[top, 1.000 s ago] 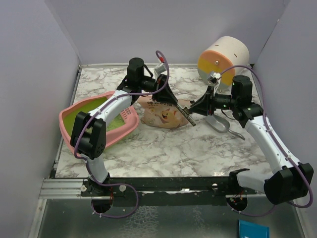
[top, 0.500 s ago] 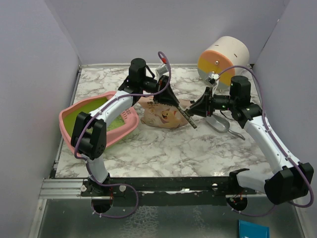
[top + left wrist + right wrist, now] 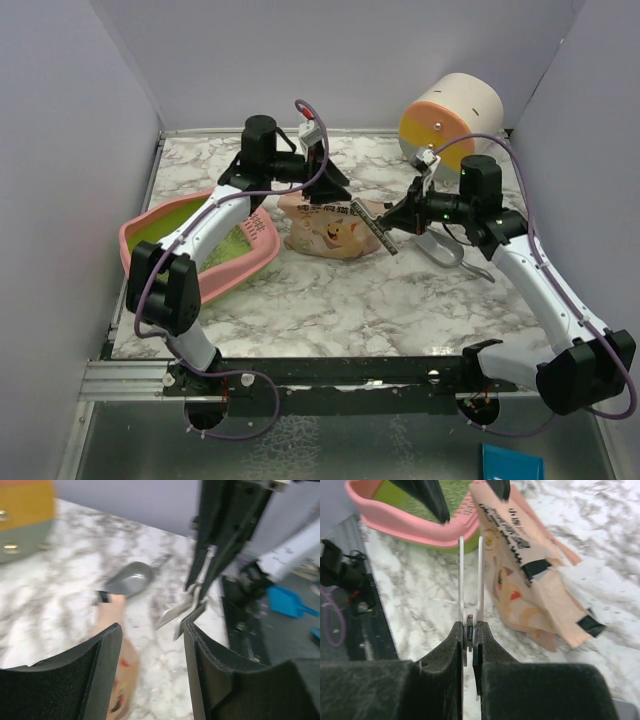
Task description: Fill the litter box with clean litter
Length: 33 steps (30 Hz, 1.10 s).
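The tan cat-printed pouch (image 3: 325, 232) lies mid-table, also seen in the right wrist view (image 3: 530, 575) and blurred under the left fingers (image 3: 117, 650). The clean litter itself is hidden inside it. The pink litter box (image 3: 150, 238) with its green inside sits tilted at the left (image 3: 405, 522). My left gripper (image 3: 328, 186) hovers open above the pouch's far end, nothing between its fingers (image 3: 152, 630). My right gripper (image 3: 397, 216) is shut on a long spring clip (image 3: 470, 575), whose blades (image 3: 370, 226) point at the pouch's right end.
A grey metal scoop (image 3: 446, 250) (image 3: 131, 577) lies on the marble just right of the right gripper. The round cream, orange and yellow drawer unit (image 3: 450, 115) stands at the back right. Pale grey walls close in the table on three sides.
My left gripper has opened and swung a little left and back. My right gripper has closed tighter on the clip and stayed roughly where it was.
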### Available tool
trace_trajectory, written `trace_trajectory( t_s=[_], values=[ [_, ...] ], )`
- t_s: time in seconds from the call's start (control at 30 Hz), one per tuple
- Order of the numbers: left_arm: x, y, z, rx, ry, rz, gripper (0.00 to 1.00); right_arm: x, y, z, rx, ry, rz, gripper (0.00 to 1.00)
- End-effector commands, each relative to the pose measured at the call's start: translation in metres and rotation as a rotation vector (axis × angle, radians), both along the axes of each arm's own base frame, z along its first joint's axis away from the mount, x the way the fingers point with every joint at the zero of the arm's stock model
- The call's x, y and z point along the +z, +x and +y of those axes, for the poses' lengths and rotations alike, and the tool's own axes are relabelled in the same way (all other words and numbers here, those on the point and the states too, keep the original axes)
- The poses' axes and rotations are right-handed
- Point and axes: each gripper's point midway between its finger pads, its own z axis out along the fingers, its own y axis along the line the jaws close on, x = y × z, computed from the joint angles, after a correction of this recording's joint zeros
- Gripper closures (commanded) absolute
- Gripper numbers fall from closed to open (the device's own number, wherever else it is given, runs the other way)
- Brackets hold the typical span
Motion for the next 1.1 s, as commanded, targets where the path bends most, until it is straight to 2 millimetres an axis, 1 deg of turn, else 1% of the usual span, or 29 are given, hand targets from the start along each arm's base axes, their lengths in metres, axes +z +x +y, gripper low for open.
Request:
trace_trajectory(
  t_s=[0.0,0.1,0.13,0.27,0.33,0.4,0.53,0.63,0.7,0.77,0.83,0.93,1.07],
  values=[
    [0.003,0.049,0.037,0.368,0.208,-0.284,0.43,0.037,0.016,-0.020,-0.112,-0.089,-0.288,0.99],
    [-0.021,0.072,0.064,0.510,0.381,-0.412,0.44,0.049,0.022,-0.026,-0.105,-0.152,-0.438,0.99],
    [-0.028,0.072,0.069,0.518,0.418,-0.442,0.44,0.050,0.026,-0.027,-0.105,-0.177,-0.475,0.99],
    [-0.053,0.065,0.071,0.446,0.499,-0.523,0.44,0.044,0.039,-0.022,-0.046,-0.281,-0.572,0.99],
    [-0.070,0.061,0.071,0.425,0.552,-0.550,0.43,0.040,0.042,-0.015,0.000,-0.321,-0.596,0.99],
    [-0.082,0.063,0.074,0.425,0.600,-0.589,0.41,0.037,0.049,-0.012,0.011,-0.360,-0.611,0.99],
    [-0.091,0.073,0.080,0.460,0.646,-0.657,0.38,0.032,0.068,-0.011,0.016,-0.431,-0.616,0.99],
    [-0.093,0.073,0.080,0.453,0.653,-0.679,0.36,0.020,0.081,-0.016,0.022,-0.511,-0.590,0.99],
    [-0.094,0.073,0.080,0.445,0.650,-0.690,0.35,0.014,0.086,-0.015,0.044,-0.533,-0.586,0.99],
    [-0.097,0.074,0.080,0.441,0.656,-0.705,0.35,0.011,0.086,-0.011,0.069,-0.527,-0.583,0.99],
    [-0.101,0.072,0.080,0.425,0.661,-0.712,0.38,0.011,0.083,-0.007,0.098,-0.513,-0.580,0.99],
    [-0.109,0.066,0.079,0.380,0.660,-0.714,0.42,0.008,0.076,-0.002,0.143,-0.485,-0.571,0.99],
    [-0.118,0.057,0.076,0.325,0.652,-0.701,0.46,0.007,0.071,-0.002,0.159,-0.483,-0.564,0.99]
  ],
)
